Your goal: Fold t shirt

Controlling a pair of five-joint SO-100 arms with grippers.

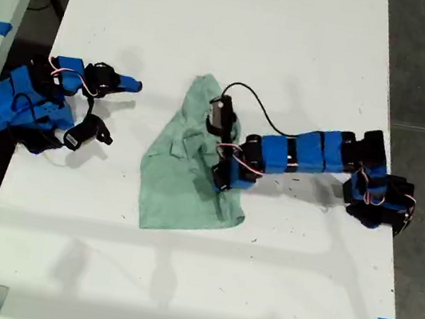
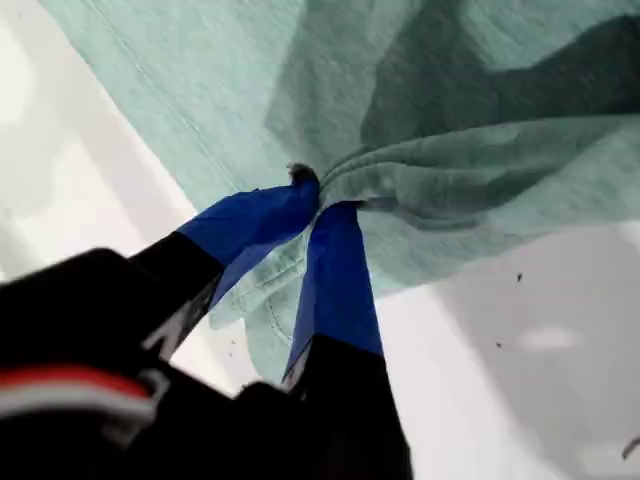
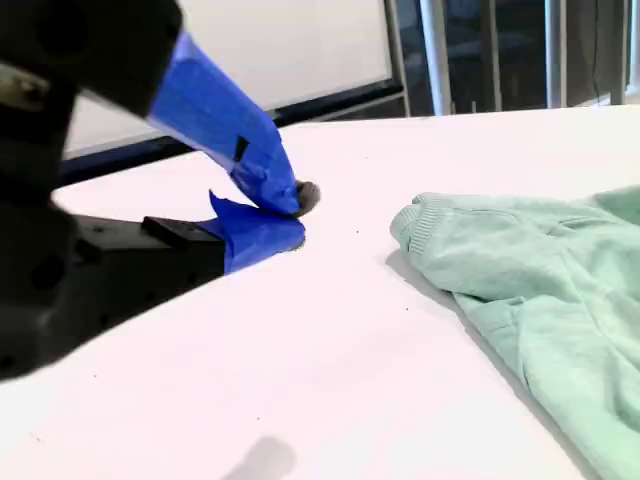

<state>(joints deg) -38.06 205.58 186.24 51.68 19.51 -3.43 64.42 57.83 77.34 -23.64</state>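
The t shirt (image 1: 183, 167), soft wrinkled sage-green knit with a ribbed hem, lies mid-counter (image 1: 310, 54). My first end effector (image 2: 320, 195) is clamped on a bunched fold. My second end effector (image 3: 285, 215), tips nearly together, sits at the shirt's nine o'clock, apart.

- The t shirt (image 1: 182, 172) is pale sage green, plain, no print.
- My first gripper (image 2: 318, 205) has bright blue fingertips on black bodies.
- My second gripper (image 3: 280, 215) is the same, blue tips on black.
- The table (image 1: 294, 51) is plain white.
- My arms are blue with black joints.
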